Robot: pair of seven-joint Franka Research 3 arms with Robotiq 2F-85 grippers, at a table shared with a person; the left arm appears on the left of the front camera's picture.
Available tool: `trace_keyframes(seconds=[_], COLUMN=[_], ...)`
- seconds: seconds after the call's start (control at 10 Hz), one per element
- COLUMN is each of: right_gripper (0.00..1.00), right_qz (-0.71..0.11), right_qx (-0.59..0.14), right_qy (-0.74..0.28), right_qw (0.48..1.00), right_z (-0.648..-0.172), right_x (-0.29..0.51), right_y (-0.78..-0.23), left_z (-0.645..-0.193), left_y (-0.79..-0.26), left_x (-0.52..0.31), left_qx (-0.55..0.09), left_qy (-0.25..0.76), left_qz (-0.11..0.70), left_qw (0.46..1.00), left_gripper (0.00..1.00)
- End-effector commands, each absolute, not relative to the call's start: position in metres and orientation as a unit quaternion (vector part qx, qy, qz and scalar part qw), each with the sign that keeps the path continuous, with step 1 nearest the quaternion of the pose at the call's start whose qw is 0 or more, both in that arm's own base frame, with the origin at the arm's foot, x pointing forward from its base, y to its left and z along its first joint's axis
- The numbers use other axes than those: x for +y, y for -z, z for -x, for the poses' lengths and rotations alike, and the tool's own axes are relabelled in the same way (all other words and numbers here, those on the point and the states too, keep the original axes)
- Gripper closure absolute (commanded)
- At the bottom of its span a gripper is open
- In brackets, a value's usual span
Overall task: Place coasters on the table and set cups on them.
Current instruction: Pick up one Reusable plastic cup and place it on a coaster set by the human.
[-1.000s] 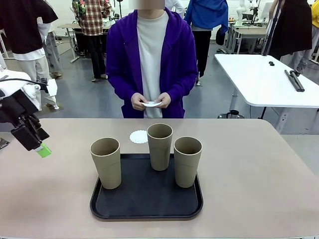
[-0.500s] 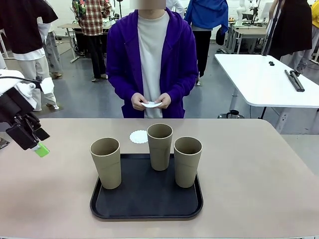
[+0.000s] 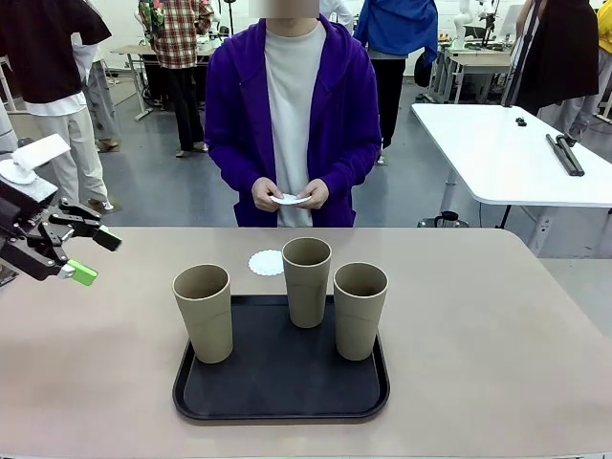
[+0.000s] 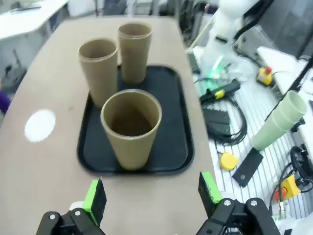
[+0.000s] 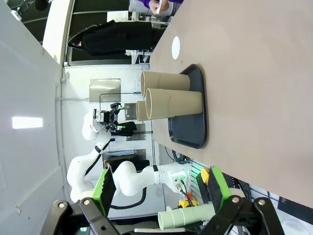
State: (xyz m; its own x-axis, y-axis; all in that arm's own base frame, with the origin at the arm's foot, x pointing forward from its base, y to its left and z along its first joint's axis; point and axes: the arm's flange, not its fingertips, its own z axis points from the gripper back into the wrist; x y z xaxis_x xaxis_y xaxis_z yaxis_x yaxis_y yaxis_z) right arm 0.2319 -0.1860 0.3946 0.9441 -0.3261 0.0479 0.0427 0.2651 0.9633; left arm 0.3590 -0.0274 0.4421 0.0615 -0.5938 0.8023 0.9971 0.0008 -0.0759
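Cups, three tall tapered khaki-tan tumblers (image 3: 307, 279), stand bunched on the black plastic tray (image 3: 282, 411), not yet set out. One white lacy paper coaster (image 3: 266, 262) lies on the beige counter (image 3: 478, 316) just behind the tray. The person's hands (image 3: 287, 194) hold what look like more. Left claw (image 3: 96, 256) hovers wide open at the counter's left edge, and right claw (image 5: 161, 188) gapes empty too

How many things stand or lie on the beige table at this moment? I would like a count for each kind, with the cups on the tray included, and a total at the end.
Cups: 3
Coasters: 1
Black tray: 1
Total: 5
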Motion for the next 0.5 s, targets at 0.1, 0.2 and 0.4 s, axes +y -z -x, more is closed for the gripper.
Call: trace_keyframes(seconds=[0.1, 0.2, 0.4], right_gripper=[0.00, 0.00, 0.00], right_qz=[-0.599, -0.599, -0.599], right_qx=[-0.120, -0.120, -0.120], right_qy=[0.117, 0.117, 0.117], right_qw=[0.783, 0.783, 0.783], right_z=[-0.232, -0.232, -0.232], right_x=[-0.186, -0.186, -0.186], right_y=[-0.394, -0.394, -0.394], left_z=[-0.391, -0.394, -0.396], left_y=[-0.406, -0.395, -0.367], left_x=[-0.014, -0.010, -0.008], left_qx=[-0.290, -0.337, -0.389], left_qy=[0.592, 0.593, 0.596], left_qz=[0.457, 0.445, 0.429], left_qw=[0.598, 0.580, 0.555], left_gripper=[0.00, 0.00, 0.00])
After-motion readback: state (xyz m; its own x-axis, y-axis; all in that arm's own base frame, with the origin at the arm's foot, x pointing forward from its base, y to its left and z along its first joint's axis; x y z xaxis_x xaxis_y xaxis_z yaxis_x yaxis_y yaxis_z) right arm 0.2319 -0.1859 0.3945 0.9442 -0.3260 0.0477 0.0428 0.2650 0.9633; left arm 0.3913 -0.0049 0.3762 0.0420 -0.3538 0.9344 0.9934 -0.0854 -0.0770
